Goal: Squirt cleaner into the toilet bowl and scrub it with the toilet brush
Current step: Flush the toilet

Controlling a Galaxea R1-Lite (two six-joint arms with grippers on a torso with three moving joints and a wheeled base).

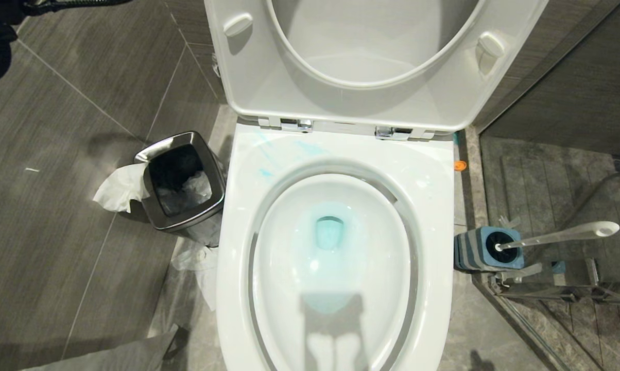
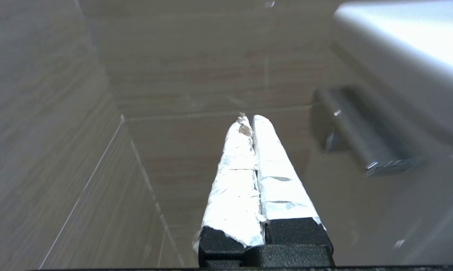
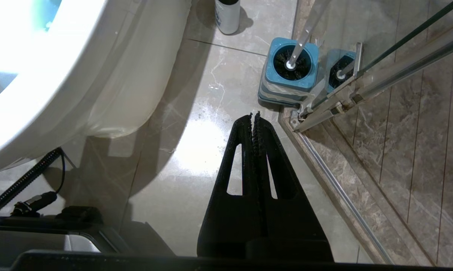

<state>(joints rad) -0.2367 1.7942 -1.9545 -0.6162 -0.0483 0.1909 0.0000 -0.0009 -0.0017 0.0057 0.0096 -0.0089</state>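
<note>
A toilet brush [image 1: 557, 237] stands in its blue holder [image 1: 487, 250] on the floor to the right of the toilet bowl [image 1: 336, 257], handle leaning away to the right. The right gripper [image 3: 255, 114], jaws together and empty, hangs just short of the holder, nearer than the left gripper [image 2: 249, 118], also closed and empty, facing wall tiles

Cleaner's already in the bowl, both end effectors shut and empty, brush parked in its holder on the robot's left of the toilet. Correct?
One thing is off: the toilet brush in its holder stands on the robot's right of the toilet bowl, as the head view shows. The rest holds: cleaner tints the bowl, left end effector and right end effector shut, empty.
</note>
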